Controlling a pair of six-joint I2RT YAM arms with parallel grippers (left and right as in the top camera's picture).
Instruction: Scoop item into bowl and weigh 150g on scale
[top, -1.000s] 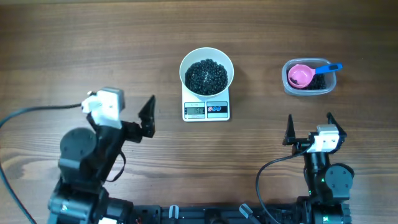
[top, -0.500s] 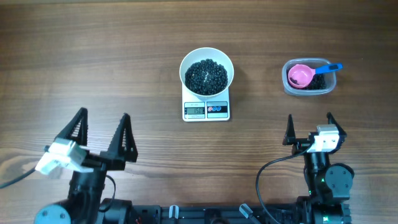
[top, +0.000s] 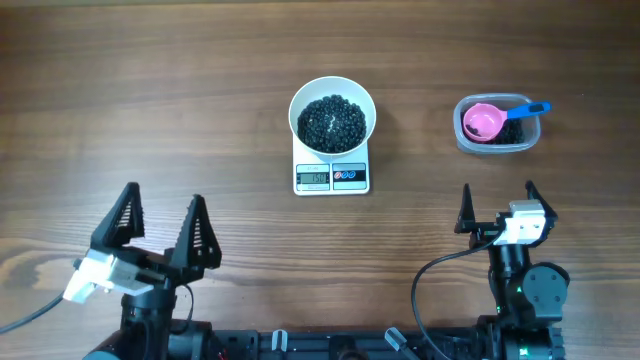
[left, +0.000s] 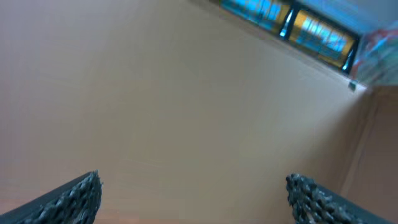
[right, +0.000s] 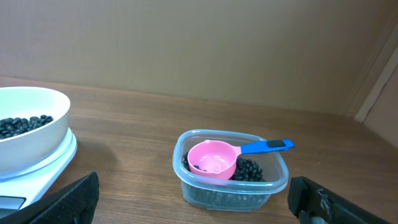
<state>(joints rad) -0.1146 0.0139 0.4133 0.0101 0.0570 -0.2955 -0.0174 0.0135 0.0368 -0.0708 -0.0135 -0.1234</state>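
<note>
The white bowl (top: 333, 82) stands on the white scale (top: 332, 178) at the table's middle and holds a heap of black beads (top: 333, 124). In the right wrist view the bowl (right: 37, 137) and scale (right: 43, 171) sit at the left edge. My left gripper (top: 164, 192) is open and empty at the front left, far from the scale. Its wrist view shows only a tan wall between its fingers (left: 78, 196). My right gripper (top: 497, 186) is open and empty at the front right, short of the clear tub (top: 494, 141).
The clear plastic tub (right: 230, 193) holds more black beads (right: 249, 169). A pink scoop (right: 212, 160) with a blue handle rests in it. Bare wooden tabletop lies between the tub and the scale. Cables trail from both grippers' wrists, the left one off to the left edge.
My left arm has drawn back from beside the scale to the front-left edge, its open gripper now pointing toward the back of the table. The right arm has not moved.
</note>
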